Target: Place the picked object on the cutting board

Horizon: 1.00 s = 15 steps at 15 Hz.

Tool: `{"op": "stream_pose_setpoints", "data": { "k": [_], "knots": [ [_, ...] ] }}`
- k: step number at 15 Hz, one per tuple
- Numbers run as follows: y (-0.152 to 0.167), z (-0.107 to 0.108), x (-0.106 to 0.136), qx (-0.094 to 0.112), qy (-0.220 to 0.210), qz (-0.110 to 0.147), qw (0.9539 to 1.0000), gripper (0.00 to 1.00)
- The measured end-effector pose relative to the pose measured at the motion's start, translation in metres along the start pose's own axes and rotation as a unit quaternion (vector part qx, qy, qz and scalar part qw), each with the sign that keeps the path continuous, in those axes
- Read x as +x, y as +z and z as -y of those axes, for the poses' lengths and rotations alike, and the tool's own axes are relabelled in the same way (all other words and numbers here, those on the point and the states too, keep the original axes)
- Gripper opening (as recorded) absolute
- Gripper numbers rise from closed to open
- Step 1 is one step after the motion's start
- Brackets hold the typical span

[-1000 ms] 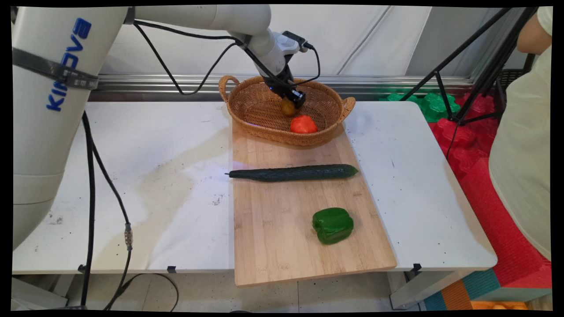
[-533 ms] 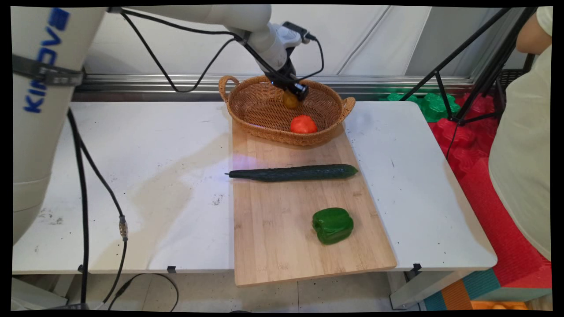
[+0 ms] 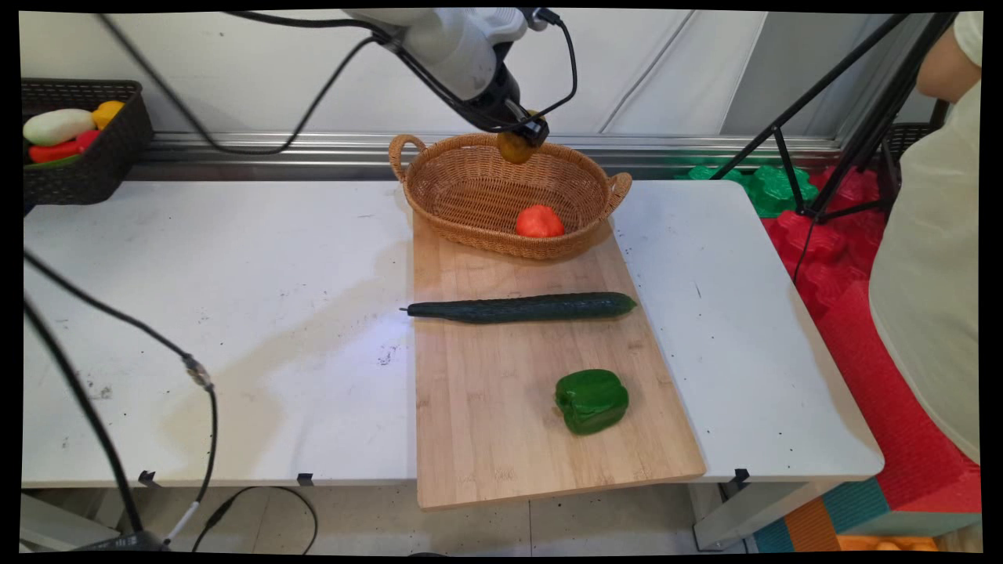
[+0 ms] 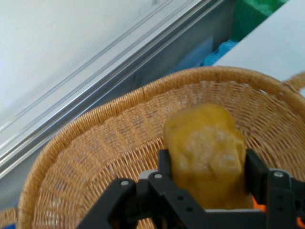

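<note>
Your gripper [image 3: 523,133] is clamped on a yellow-brown potato [image 3: 515,147], one finger [image 4: 164,167] pressed to each side of it, as the hand view shows. You hold the potato in the air above the far rim of the wicker basket [image 3: 447,184], clear of the basket floor. The basket sits at the far edge of the bench [image 3: 235,313], its near side resting on the far end of the wooden cutting board [image 3: 486,423]. A red tomato [image 3: 539,222] lies inside the basket toward its near right side, apart from the potato. On the board, a cucumber [image 3: 521,307] lies crosswise about midway along, its left tip reaching just past the board's left edge. A green bell pepper [image 3: 592,401] sits nearer the board's near right corner, well apart from the cucumber. At the bench's far left corner you see a dark basket [image 3: 94,164] holding mixed produce.
</note>
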<state>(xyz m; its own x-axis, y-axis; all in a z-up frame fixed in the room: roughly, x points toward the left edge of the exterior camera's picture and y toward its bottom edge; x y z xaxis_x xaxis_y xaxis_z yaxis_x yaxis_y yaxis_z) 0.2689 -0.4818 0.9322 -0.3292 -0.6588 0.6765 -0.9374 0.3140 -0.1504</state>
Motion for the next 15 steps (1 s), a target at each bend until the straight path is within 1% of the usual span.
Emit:
{"op": "stream_pose_setpoints", "data": {
  "k": [1, 3, 5, 9, 12, 15],
  "knots": [
    [-0.016, -0.006, -0.007, -0.003, 0.007, -0.003, 1.0, 0.0],
    [-0.037, -0.016, -0.019, -0.01, 0.016, -0.003, 0.9998, 0.0],
    [-0.06, -0.029, -0.034, -0.021, 0.028, -0.001, 0.9994, 0.0],
    [-0.103, -0.057, -0.073, -0.049, 0.062, 0.015, 0.9968, 0.0],
    [-0.118, -0.074, -0.095, -0.066, 0.078, 0.03, 0.9943, 0.0],
    [-0.12, -0.089, -0.112, -0.078, 0.088, 0.049, 0.9918, 0.0]
  ]
}}
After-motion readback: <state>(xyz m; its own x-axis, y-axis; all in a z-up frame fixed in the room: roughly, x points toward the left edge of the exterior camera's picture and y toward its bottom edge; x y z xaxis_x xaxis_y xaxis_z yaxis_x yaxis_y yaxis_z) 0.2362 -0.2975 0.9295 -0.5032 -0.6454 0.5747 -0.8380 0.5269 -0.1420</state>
